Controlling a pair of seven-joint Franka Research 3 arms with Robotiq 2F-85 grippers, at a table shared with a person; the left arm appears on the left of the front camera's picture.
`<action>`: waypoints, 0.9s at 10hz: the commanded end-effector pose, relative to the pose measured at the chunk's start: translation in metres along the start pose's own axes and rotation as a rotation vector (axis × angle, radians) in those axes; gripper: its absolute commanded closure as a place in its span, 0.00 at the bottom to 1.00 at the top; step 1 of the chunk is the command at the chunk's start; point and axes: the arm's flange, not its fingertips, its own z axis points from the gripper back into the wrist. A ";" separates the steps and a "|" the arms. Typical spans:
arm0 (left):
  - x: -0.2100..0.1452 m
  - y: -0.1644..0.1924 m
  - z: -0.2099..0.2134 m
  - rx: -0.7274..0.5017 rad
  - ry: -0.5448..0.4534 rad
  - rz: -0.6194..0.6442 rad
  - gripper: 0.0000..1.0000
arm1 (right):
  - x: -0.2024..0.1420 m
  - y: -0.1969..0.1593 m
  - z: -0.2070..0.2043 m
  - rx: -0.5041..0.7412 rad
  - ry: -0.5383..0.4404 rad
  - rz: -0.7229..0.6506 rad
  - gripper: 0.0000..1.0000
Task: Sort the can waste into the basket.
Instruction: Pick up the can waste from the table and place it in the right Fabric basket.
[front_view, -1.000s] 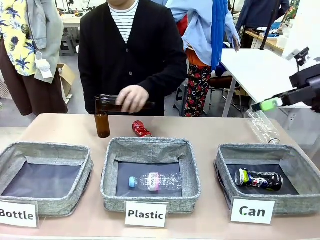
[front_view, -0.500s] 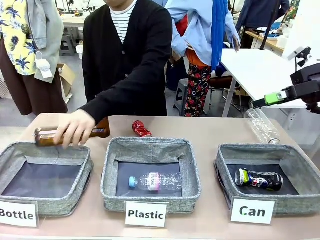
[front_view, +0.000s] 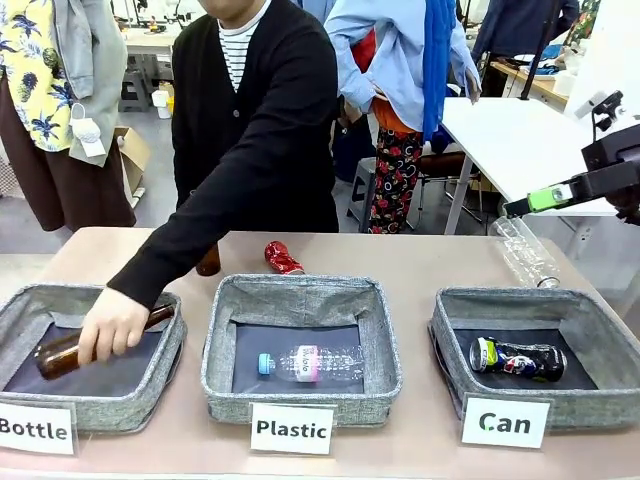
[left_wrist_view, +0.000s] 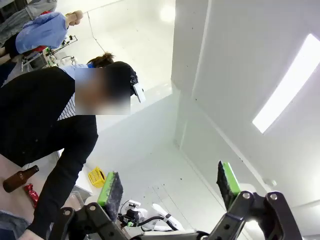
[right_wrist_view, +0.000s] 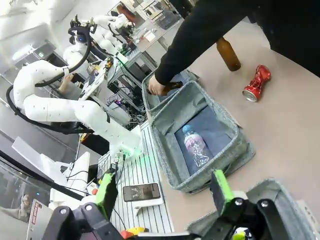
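A crushed red metal can (front_view: 282, 257) lies on its side on the bare tabletop (front_view: 420, 265), just behind the far rim of the grey woven bin labelled "Plastic" (front_view: 300, 288), with its long axis slanted from far-left to near-right. The square grey woven-fabric basket labelled "Can" (front_view: 590, 404) stands to its right, nearer the robot, and a dark printed can (front_view: 517, 358) is already held in it. The right gripper (right_wrist_view: 162, 192) is raised beyond the table's far right corner, jaws spread wide and empty, with the red can well apart to its left and lower. The left gripper (left_wrist_view: 169, 184), likewise wide open and empty, is tilted ceilingward, so the nearer arm cannot be settled.
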 end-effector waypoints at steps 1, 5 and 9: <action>-0.006 -0.006 -0.003 -0.001 -0.009 -0.023 0.00 | -0.004 0.001 -0.002 -0.013 -0.002 0.018 0.00; -0.019 0.018 -0.040 0.091 0.093 0.008 0.00 | -0.004 0.001 -0.002 -0.013 -0.002 0.018 0.00; -0.087 0.082 -0.106 0.447 0.503 -0.044 0.00 | -0.004 0.001 -0.002 -0.013 -0.002 0.018 0.00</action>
